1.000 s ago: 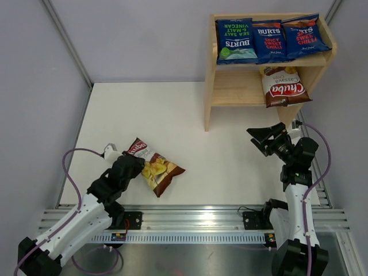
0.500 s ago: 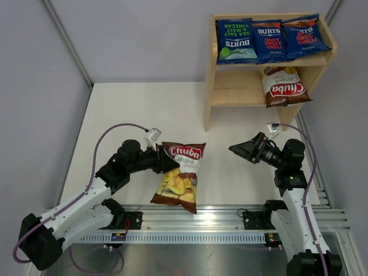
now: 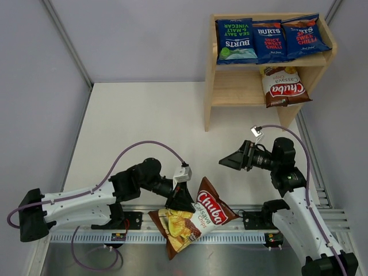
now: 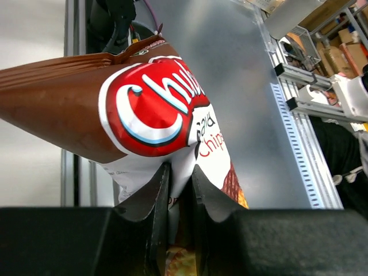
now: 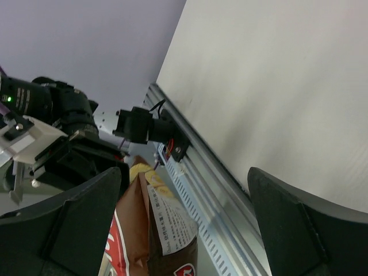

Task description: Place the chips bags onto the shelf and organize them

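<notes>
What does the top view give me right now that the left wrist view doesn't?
Top only: the shelf, with three blue bags on its upper tier and a second brown bag below, plus the open right tool. Left wrist only: a close-up of the fingers clamped on the held brown bag. Both: the left tool holding that bag over the near rail.

On the shelf (image 3: 233, 86) at 1 o'clock in the top view, the upper tier's three dark blue bags all read "BURTS". The left Burts bag (image 3: 236, 40) adds "SEA SALT & MALT VINEGAR" upside down, the middle Burts bag (image 3: 269, 41) "SPICY SWEET CHILLI", and the right Burts bag (image 3: 305, 35) "SWEET CHILLI". The shelved Chuba bag (image 3: 284, 86) on the lower tier shows an inverted red "Chuba" logo with "Cassava Chips", and the near Chuba bag (image 3: 192, 221) at 6 o'clock carries the same wording, of which the left wrist view (image 4: 149, 109) catches only most of "Chuba", the "ava" of "Cassava", and "Chips".
</notes>
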Controlling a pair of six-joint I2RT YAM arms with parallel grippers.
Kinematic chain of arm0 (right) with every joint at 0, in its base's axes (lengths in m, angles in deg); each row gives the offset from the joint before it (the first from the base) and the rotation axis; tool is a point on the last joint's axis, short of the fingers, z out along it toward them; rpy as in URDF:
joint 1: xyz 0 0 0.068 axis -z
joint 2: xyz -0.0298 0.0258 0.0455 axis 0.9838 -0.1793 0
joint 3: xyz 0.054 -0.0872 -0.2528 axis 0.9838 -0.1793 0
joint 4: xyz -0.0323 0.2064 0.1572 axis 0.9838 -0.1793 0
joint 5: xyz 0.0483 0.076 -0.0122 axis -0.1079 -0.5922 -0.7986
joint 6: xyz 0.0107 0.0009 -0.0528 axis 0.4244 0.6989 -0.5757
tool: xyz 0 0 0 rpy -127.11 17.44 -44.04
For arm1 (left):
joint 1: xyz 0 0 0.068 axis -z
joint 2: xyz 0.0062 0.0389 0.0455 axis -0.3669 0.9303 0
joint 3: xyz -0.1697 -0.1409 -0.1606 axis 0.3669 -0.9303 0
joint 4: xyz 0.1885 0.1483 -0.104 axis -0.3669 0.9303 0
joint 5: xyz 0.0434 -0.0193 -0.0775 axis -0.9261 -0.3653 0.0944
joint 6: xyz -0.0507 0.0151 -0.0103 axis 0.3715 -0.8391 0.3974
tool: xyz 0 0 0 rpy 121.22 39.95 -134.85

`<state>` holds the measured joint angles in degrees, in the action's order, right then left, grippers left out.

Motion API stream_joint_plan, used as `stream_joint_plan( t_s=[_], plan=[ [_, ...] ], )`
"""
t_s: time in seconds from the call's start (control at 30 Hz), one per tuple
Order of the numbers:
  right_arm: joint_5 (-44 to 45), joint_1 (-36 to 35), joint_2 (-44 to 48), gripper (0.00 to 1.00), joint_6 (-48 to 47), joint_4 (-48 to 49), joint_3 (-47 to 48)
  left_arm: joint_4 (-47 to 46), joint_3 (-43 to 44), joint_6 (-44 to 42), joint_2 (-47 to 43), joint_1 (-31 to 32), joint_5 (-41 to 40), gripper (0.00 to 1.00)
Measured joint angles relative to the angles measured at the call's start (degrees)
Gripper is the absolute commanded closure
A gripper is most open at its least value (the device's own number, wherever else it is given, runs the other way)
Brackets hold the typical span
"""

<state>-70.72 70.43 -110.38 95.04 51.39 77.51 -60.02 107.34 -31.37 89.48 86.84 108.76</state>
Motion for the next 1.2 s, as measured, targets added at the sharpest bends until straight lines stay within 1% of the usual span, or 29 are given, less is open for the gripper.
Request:
stream_joint_plan(
  t_s=[0.07,0.2,0.3,0.4,0.5,0.57,0.73,0.87,1.07,1.2],
  plan=[
    [-1.0,-2.8,0.0,0.02,0.5,0.2,-0.1,0.1,0.0,-1.7,-0.8,0.0,-0.1,1.00],
    [-1.5,-12.7,2.4,0.01,0.9,-0.7,-0.1,1.2,0.0,-4.7,-1.9,0.0,-0.9,1.00],
    [-1.2,-16.3,5.7,0.01,0.2,-3.7,-0.1,2.1,0.0,-6.1,-2.8,0.0,-1.1,1.00],
    [-0.2,-17.1,7.1,0.01,-0.8,-6.8,0.0,2.6,0.0,-7.1,-3.8,0.0,-1.0,1.00],
    [1.1,-17.2,6.1,0.01,-1.7,-9.6,0.0,2.7,0.0,-7.6,-4.7,0.0,-0.8,1.00],
    [0.9,-17.2,5.2,0.01,-1.4,-9.7,0.0,2.7,0.0,-8.0,-5.3,0.0,-0.7,1.00],
    [-3.2,-17.4,6.3,0.01,3.7,-2.5,-3.1,3.1,0.2,-8.7,-5.9,0.0,-0.9,1.00],
    [-5.1,-18.9,9.2,0.01,6.9,0.6,-5.0,4.8,1.9,-9.9,-5.2,0.0,-1.2,1.00],
    [-6.0,-20.9,10.7,0.01,7.6,2.4,-8.0,6.1,7.5,-11.7,-2.1,0.0,-1.1,1.00],
    [-6.8,-21.0,10.3,0.01,7.5,3.3,-9.2,6.3,8.4,-12.1,-1.2,0.0,-0.5,1.00]
  ],
)
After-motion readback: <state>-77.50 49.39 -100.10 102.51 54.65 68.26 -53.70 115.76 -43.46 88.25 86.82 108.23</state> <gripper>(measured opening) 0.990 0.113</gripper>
